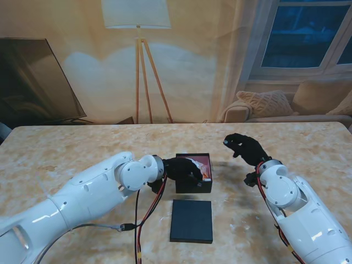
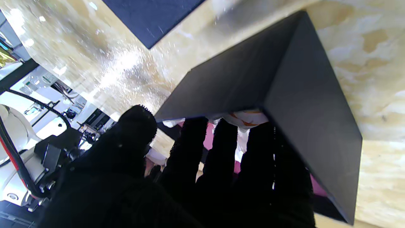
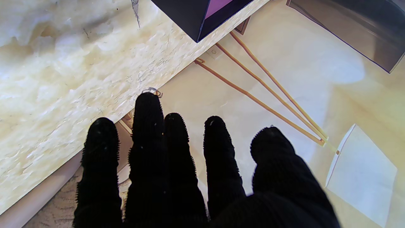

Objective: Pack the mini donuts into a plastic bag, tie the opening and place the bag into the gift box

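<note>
The black gift box (image 1: 193,186) with a pink lining stands open mid-table. Inside it lies the clear plastic bag of mini donuts (image 1: 202,168), white and orange. My left hand (image 1: 183,169) reaches over the box's left wall, its fingers (image 2: 221,148) down inside on the bag (image 2: 245,116); the thumb stays apart, and the grip itself is hidden. The box wall (image 2: 253,82) fills part of the left wrist view. My right hand (image 1: 245,148) hovers to the right of the box, fingers (image 3: 148,133) spread and holding nothing.
The flat dark box lid (image 1: 191,221) lies on the table nearer to me than the box, also the lid (image 2: 152,15) in the left wrist view. Marble table (image 1: 66,154) all round. The table's far edge (image 3: 133,98) is near my right fingertips.
</note>
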